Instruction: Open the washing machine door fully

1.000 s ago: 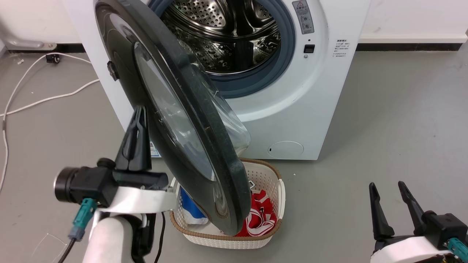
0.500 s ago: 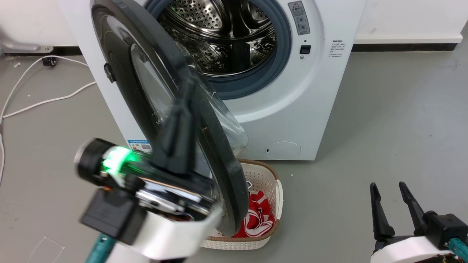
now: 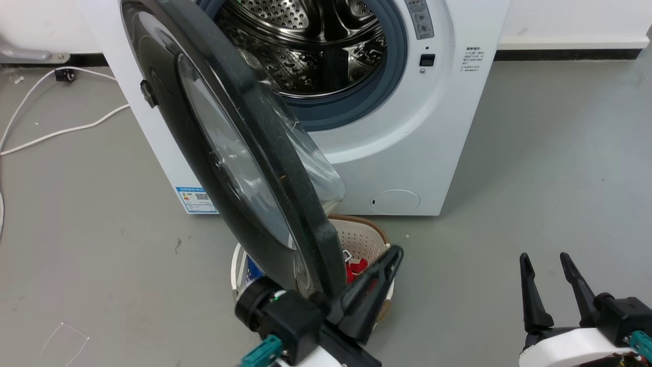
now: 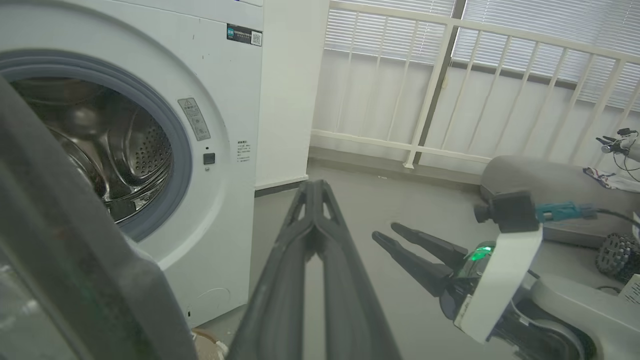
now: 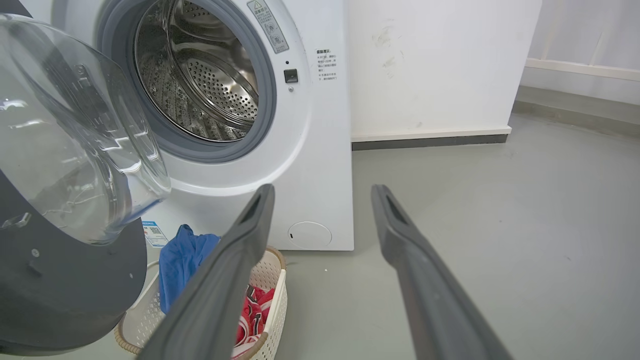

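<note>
The washing machine door (image 3: 229, 148), round and glossy black with a bulging glass bowl (image 5: 75, 140), stands swung out from the white washing machine (image 3: 407, 142), nearly edge-on in the head view. The steel drum (image 3: 316, 46) is exposed. My left gripper (image 3: 393, 255) is shut on nothing. It sits low, just below and to the right of the door's free rim, and its fingers slant up over the basket. In the left wrist view the left gripper (image 4: 313, 187) has its tips together beside the door's rim (image 4: 75, 250). My right gripper (image 3: 545, 260) is open at the lower right, apart from the door; the right gripper (image 5: 322, 192) shows a wide gap.
A cream laundry basket (image 3: 367, 239) with red cloth (image 5: 255, 310) and blue cloth (image 5: 185, 255) stands on the floor under the door. White cables (image 3: 51, 132) lie on the floor at left. A white railing (image 4: 450, 100) and a grey object (image 4: 550, 175) are off to the machine's right.
My left gripper has swung from the door's outer left face down and round to below its free rim on the right. The door's angle looks much the same. The head view shifted slightly.
</note>
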